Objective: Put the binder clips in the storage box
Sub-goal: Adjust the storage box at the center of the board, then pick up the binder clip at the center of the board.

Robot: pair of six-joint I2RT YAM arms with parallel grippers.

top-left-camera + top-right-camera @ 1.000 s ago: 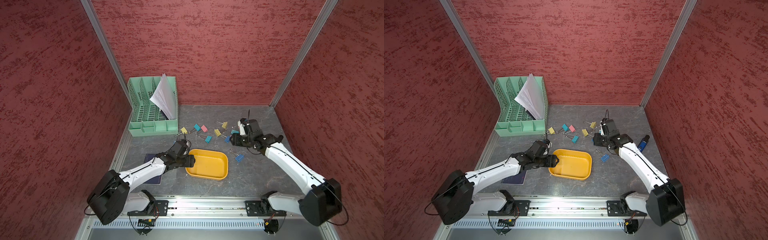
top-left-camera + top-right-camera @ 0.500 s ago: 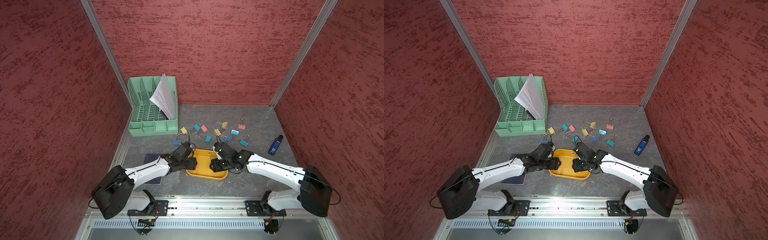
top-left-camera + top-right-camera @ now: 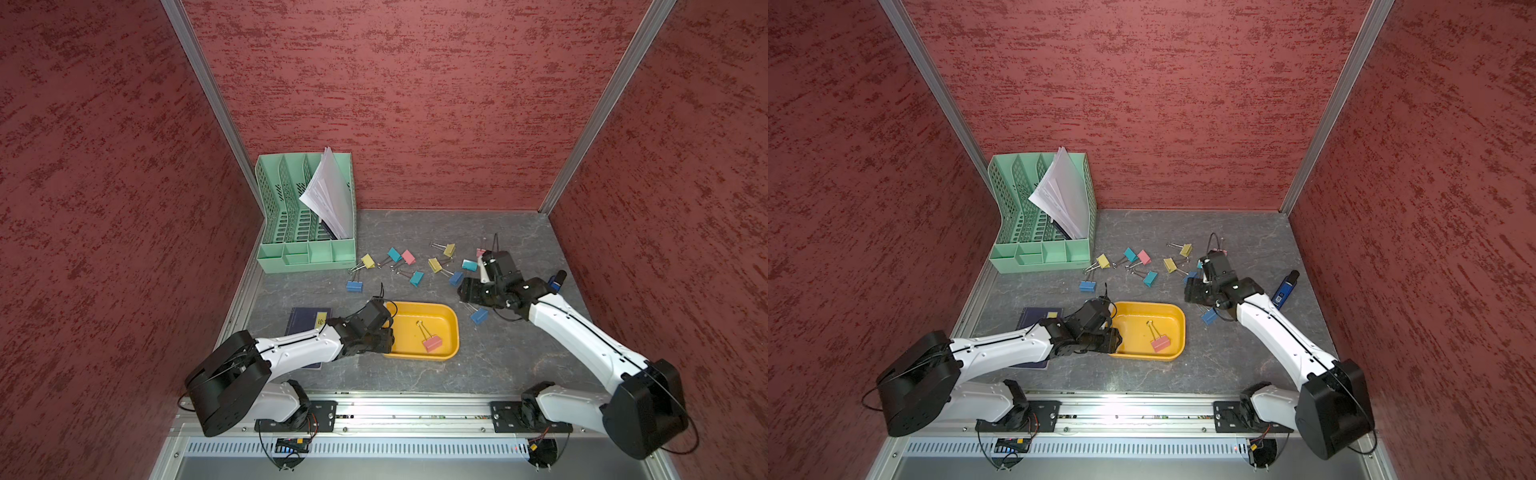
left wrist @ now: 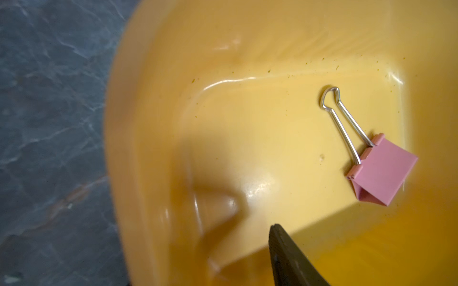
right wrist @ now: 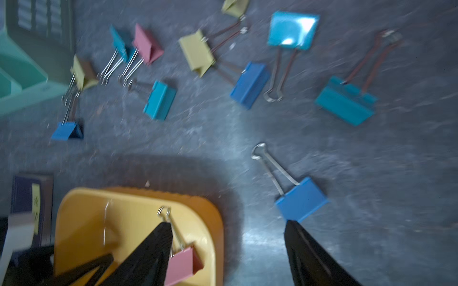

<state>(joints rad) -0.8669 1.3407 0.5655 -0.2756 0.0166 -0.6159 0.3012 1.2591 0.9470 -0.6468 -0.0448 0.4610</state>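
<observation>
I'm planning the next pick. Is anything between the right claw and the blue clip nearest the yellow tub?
Nothing visible. The blue clip lies alone on bare table near the open right claw, apart from the storage box.

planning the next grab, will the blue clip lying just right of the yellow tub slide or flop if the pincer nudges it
The blue clip likely skids, not rolls: its flat wedge body lies on the smooth grey table. Its thin wire handles look hinged, so they may swing if gripped alone. Small beside the storage box, it is probably light.
</observation>
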